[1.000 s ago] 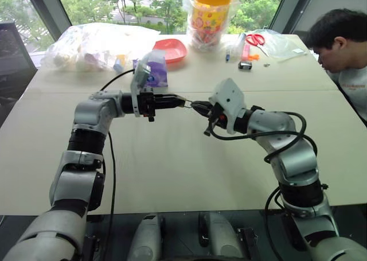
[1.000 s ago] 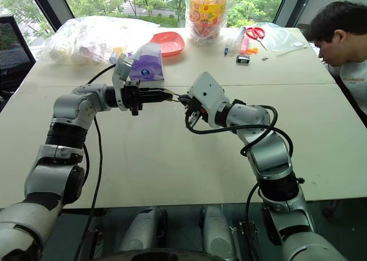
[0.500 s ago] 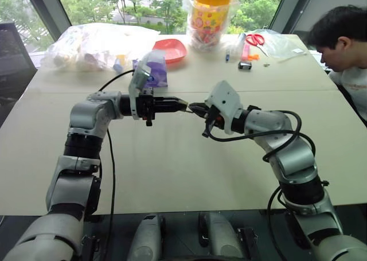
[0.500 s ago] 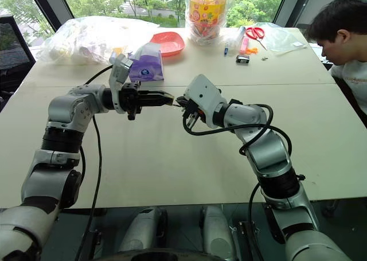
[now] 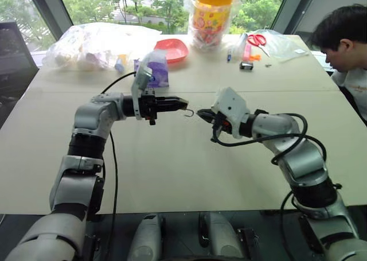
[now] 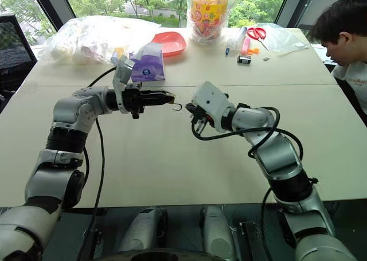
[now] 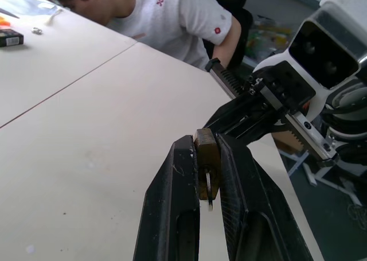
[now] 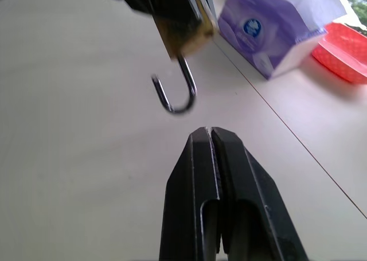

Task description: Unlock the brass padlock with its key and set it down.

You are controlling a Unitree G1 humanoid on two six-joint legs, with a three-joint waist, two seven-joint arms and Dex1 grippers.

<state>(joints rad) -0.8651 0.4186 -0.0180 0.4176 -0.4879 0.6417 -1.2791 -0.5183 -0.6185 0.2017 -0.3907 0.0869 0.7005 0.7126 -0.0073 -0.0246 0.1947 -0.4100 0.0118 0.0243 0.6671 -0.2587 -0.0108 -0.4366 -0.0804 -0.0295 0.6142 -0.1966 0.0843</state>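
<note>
Since a second ago the right gripper [image 5: 202,115] has drawn back from the left gripper [image 5: 182,104], sliding off to the right and a little lower, so the two tips that were nearly meeting now stand apart with bare table [image 5: 172,163] showing between them. Held level and pointing to the right, the left gripper is clamped narrowly on the brass padlock [image 7: 206,158], which sits pinched between its two black fingers above the table. In the right wrist view the padlock's thin silvery shackle [image 8: 175,92] hangs out as an open hook, one leg free of the body, so the lock looks already sprung. Both fingers of the right gripper are pressed fully together; whether the key is still caught between them I cannot tell, since no key shows at the tips in any view. A small silvery sliver under the padlock body in the left wrist view may be the key or part of the shackle; it is too small to settle. Judging by its look, the padlock is a small, hard, dense block with smooth, slippery brass faces, so the sound hold is across its flat sides, as now, not by the loose swinging shackle. Setting it down should need only a gentle lowering to the table and a release. Beyond the arms a purple tissue pack [image 5: 155,69] and a red dish [image 5: 170,49] lie well clear, and a person [image 5: 344,43] leans in at the far right edge.
</note>
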